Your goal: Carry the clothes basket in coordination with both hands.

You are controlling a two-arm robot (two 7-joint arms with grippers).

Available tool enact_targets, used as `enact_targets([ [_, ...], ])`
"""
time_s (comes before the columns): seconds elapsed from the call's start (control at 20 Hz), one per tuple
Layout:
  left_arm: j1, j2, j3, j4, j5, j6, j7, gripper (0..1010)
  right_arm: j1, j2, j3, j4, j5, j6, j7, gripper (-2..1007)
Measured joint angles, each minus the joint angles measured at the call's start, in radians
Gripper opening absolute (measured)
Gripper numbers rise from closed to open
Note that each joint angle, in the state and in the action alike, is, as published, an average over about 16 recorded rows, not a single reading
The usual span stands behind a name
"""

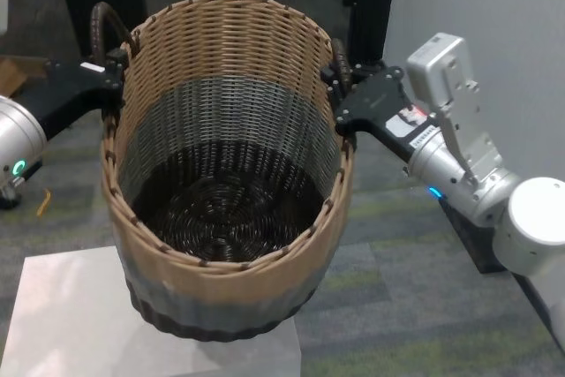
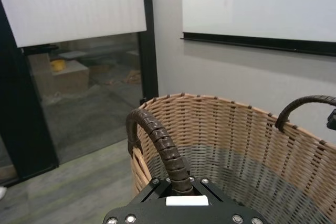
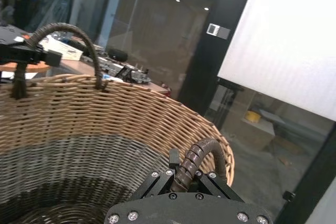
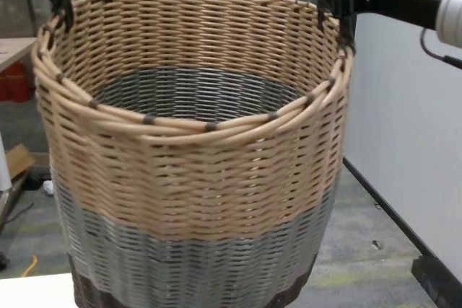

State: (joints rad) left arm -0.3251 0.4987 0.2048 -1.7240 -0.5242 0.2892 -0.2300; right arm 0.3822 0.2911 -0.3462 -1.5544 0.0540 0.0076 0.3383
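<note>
Holding clothes basket [image 1: 225,218] upright, mouth up | left hand [image 1: 113,72], right hand [image 1: 340,86] clamped on handles

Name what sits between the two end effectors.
The clothes basket spans the gap, head view: the left end effector grips one loop handle, the right end effector the opposite one. The basket's inside looks empty.

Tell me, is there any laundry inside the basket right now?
No, the head view looks straight down into the clothes basket and shows only its bare dark woven bottom, with nothing lying in it.
</note>
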Motion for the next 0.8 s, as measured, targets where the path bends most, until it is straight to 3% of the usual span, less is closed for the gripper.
enact_targets([
  [0.3,0.011,0.003,-0.012,0.013,0.018,0.036,0.026,0,0.034,-0.010,-0.045,0.011,-0.023,0.031,0.023,66],
  [0.8,0.041,0.005,-0.045,0.011,0.061,0.134,0.095,0,0.085,-0.023,-0.132,0.036,-0.041,0.104,0.084,67],
])
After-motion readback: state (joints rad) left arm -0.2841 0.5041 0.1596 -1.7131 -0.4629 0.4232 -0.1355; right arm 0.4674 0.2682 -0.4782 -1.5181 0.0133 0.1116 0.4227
